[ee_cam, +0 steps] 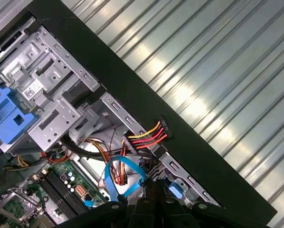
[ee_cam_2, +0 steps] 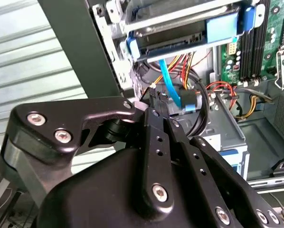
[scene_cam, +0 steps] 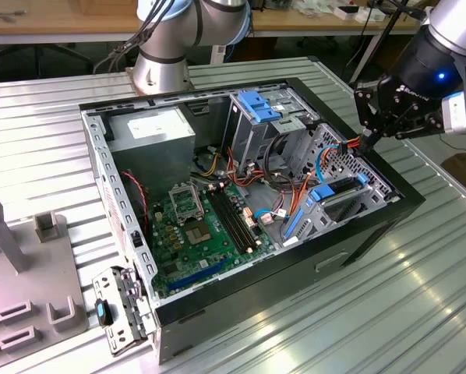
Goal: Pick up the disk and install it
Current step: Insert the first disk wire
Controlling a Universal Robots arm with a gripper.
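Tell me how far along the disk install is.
Done: the disk looks seated in its bay in the case. In hand: the tool hangs at the case rim beside the loose power plug; I cannot tell whether it grips anything. Left: that plug and the blue data cable look unconnected.

**Figure: Work surface and surroundings**

A table (scene_cam: 420, 312) of ribbed, silver-grey metal is shown across the exterior view, its surface formed of long parallel grooves. Bright patches of reflected light (scene_cam: 439, 261) are seen along the ribs toward the exterior view's right, and similar glare (ee_cam: 194, 107) is recorded on the same ribbing in the first wrist view. Behind the table a wooden bench (scene_cam: 61, 27) is set, with deep shadow (scene_cam: 30, 58) beneath its top.
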